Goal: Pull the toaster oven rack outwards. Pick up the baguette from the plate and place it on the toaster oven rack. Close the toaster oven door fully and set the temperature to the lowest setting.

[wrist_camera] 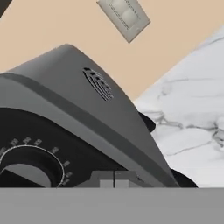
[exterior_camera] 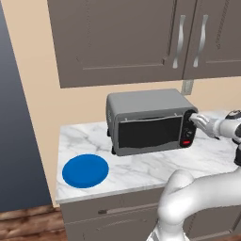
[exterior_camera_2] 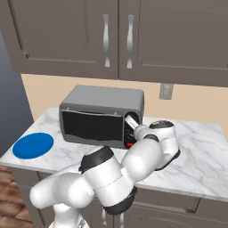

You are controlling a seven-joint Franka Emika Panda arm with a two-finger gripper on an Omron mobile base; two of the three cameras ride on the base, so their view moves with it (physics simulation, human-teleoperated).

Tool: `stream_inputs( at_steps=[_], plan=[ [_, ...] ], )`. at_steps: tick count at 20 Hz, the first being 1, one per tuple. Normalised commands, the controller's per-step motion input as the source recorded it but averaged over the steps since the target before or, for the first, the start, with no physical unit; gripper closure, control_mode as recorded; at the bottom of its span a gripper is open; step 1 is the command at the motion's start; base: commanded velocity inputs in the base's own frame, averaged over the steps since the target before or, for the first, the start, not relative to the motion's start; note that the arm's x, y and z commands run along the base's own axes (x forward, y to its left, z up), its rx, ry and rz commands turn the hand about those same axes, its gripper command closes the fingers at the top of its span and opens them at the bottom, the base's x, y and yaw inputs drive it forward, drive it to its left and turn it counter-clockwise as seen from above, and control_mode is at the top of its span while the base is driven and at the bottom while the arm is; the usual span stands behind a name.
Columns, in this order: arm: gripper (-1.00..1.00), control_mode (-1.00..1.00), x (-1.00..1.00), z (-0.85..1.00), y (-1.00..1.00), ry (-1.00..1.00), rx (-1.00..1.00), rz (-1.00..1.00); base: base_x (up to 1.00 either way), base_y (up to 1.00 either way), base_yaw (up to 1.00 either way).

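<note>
The toaster oven stands on the marble counter with its dark-glass toaster oven door closed. My gripper is shut, with its tips against the top of the dark control panel at the oven's right end. In the hand view a dial with tick marks sits just left of the closed fingertips. The blue plate lies bare on the counter to the oven's left. The baguette and the toaster oven rack are hidden.
Brown wall cabinets hang above the oven. A wall outlet is behind its right side. The marble counter ends at a front edge near the plate, and a dark tall panel stands at the left.
</note>
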Motion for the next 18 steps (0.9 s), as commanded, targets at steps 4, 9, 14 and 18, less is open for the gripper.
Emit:
stream_inputs(
  at_steps=[4, 9, 14, 18],
  plan=[
    [1.00, -1.00, -0.05, 0.00, -0.54, -0.36, -0.32, 0.72, 0.00, 0.00, 0.00],
    [1.00, -1.00, -0.01, 0.07, -0.57, -0.34, -0.32, 0.69, 0.00, 0.00, 0.00],
    [1.00, -1.00, 0.00, 0.01, -0.57, -0.25, -0.32, 0.68, 0.00, 0.00, 0.00],
    [1.00, -1.00, 0.01, 0.11, -0.42, -0.21, -0.36, 0.68, 0.00, 0.00, 0.00]
  ],
)
